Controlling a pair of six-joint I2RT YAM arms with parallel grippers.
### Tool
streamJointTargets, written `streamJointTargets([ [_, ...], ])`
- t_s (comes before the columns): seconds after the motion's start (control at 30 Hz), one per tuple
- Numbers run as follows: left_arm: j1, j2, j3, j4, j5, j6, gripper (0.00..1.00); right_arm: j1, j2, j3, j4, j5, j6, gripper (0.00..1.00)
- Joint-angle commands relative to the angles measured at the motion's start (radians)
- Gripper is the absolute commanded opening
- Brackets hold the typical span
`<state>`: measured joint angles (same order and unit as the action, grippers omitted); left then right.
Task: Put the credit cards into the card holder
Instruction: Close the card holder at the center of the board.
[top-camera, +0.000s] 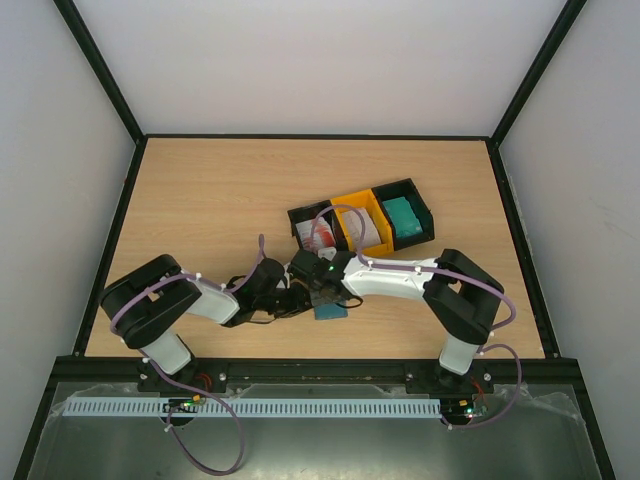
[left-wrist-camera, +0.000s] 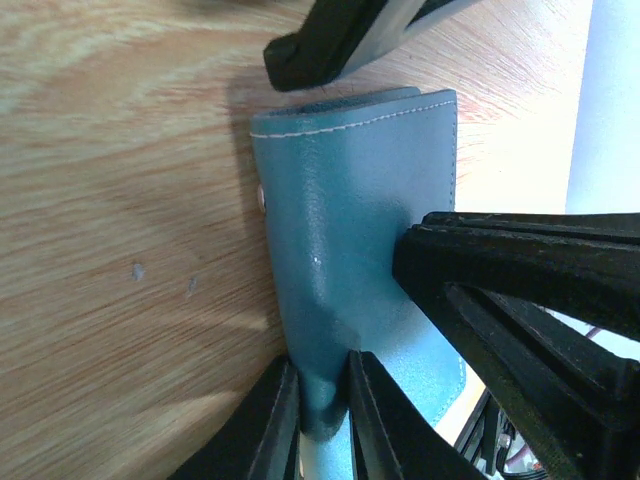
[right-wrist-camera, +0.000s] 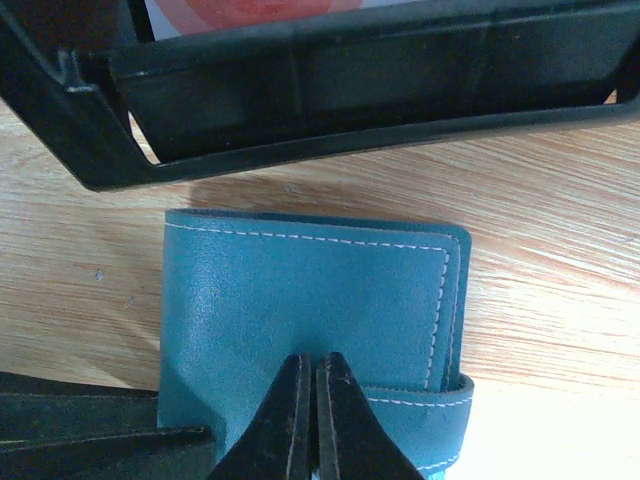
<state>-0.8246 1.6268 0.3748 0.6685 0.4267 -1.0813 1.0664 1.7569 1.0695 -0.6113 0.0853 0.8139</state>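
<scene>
The card holder (right-wrist-camera: 300, 300) lies flat on the counter (top-camera: 200, 200), at its centre, just near of a row of three bins (top-camera: 353, 199). The left pincer (left-wrist-camera: 322, 400) is clamped on one edge of the card holder. The right pincer (right-wrist-camera: 312, 370) has its fingers together, with the tips against the card holder's top face. The credit cards (top-camera: 404, 216) lie in the bins.

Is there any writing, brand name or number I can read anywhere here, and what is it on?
Nothing here can be read as text.
card holder: no words or logo, only pale stitching along its edges.
red-and-white cards: red print, too small and blurred to read.
bins: no labels seen.
</scene>
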Motion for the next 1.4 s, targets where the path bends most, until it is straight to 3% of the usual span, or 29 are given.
streamJointTargets([
  [0.0,-0.006,0.033,0.006,0.0,-0.007,0.017,0.16,0.013,0.098,-0.071,0.071,-0.128,0.033,0.02],
  [0.2,-0.005,0.033,0.007,-0.001,-0.009,0.017,0.16,0.012,0.045,-0.15,0.13,-0.121,0.074,0.02],
  [0.63,-0.002,0.027,0.007,-0.04,-0.023,0.011,0.16,0.012,-0.058,-0.484,0.558,-0.13,0.18,0.02],
  [0.93,-0.004,0.027,0.032,-0.078,-0.052,-0.018,0.17,0.018,-0.16,-0.694,0.746,-0.108,0.218,0.02],
  [1.37,-0.016,0.047,0.06,-0.147,-0.117,-0.029,0.18,0.017,-0.227,-0.821,0.93,-0.155,0.272,0.02],
])
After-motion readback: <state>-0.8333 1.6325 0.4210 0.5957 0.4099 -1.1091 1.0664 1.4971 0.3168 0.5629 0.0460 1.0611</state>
